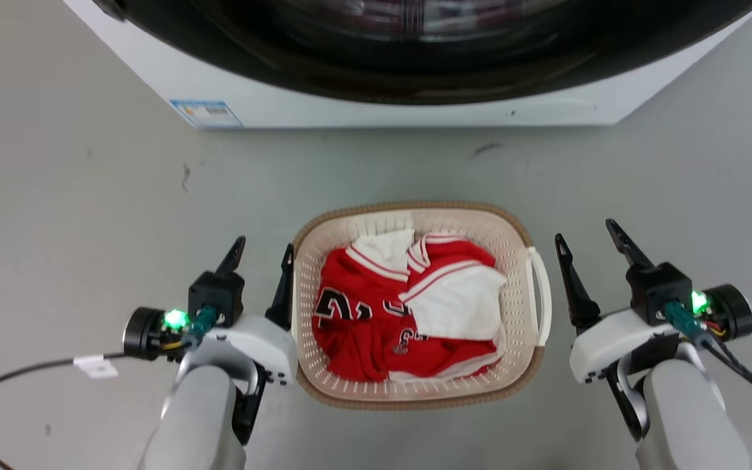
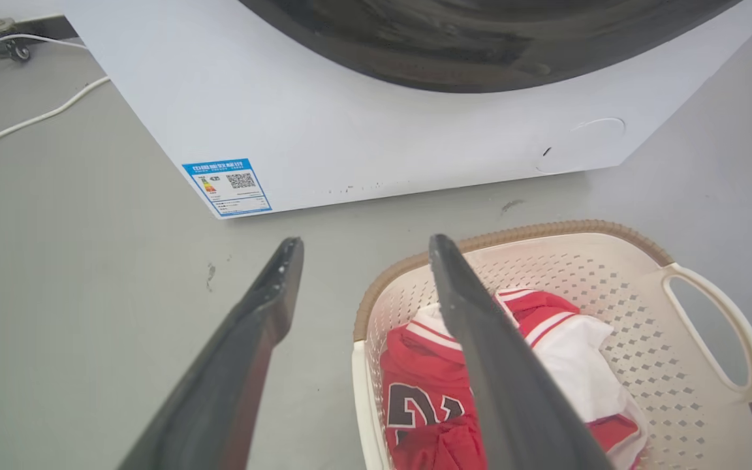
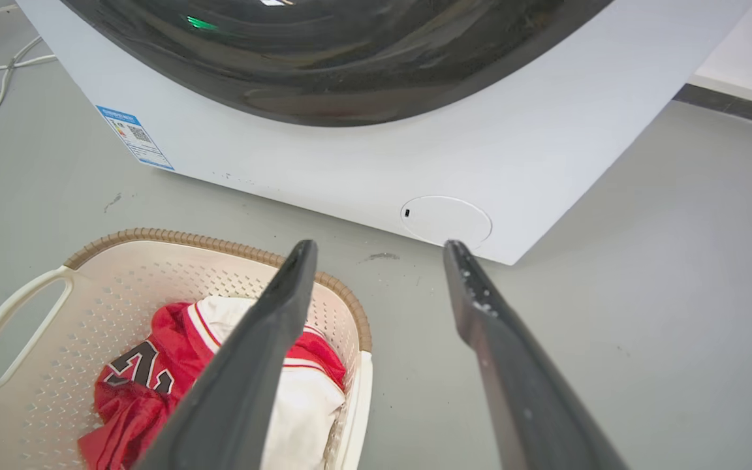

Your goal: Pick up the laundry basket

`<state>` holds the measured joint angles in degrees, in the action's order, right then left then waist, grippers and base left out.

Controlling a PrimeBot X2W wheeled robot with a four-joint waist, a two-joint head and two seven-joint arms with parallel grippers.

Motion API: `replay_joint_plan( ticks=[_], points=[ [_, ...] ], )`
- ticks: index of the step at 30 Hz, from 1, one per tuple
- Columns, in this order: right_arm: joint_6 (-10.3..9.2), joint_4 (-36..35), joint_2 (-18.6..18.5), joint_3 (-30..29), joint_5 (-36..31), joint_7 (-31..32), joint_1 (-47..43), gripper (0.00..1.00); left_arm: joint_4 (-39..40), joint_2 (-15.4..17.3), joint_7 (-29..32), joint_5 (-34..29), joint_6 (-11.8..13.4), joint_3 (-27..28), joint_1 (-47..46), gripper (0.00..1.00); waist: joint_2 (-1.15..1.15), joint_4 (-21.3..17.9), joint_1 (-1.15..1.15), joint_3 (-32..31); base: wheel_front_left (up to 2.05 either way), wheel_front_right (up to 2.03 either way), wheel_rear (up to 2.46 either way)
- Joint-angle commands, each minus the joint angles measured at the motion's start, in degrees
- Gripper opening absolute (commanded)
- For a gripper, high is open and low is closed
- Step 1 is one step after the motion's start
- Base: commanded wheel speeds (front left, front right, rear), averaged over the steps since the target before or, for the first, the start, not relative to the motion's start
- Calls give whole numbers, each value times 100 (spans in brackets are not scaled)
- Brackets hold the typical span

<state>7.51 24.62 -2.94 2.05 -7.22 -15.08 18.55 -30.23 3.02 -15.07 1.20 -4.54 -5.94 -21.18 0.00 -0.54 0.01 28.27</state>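
Both released: left gripper (image 1: pixel 265 244) just beside the laundry basket's (image 1: pixel 415 207) left edge, right gripper (image 1: pixel 584 231) near its right handle (image 1: pixel 541 287); red-and-white clothes (image 1: pixel 376 313) inside, washing machine (image 1: pixel 350 111) beyond it

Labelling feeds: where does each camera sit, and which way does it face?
Head view: on the head, down at the laundry basket before the washing machine; left hand and right hand flank it.
Left wrist view: on the left wrist, facing the machine along its fingers.
Right wrist view: likewise, from the right wrist.
Both wrist views share the red jersey.
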Motion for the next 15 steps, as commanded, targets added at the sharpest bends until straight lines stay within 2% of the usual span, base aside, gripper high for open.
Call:
replay_joint_plan(
  ticks=[1, 15],
  points=[
    [-4, 180, 10, -42, -72, -13, 257, 100, -195, 36, -16, 24, -42, 17, -302, 100, 0, -15, -1, 507, 0, 0, 0],
    [-4, 1708, 10, -272, -436, -13, 1164, 100, -1606, 34, -16, -26, 5, -85, -1306, 100, 0, 70, -1, 1471, 0, 0, 0]
  ],
)
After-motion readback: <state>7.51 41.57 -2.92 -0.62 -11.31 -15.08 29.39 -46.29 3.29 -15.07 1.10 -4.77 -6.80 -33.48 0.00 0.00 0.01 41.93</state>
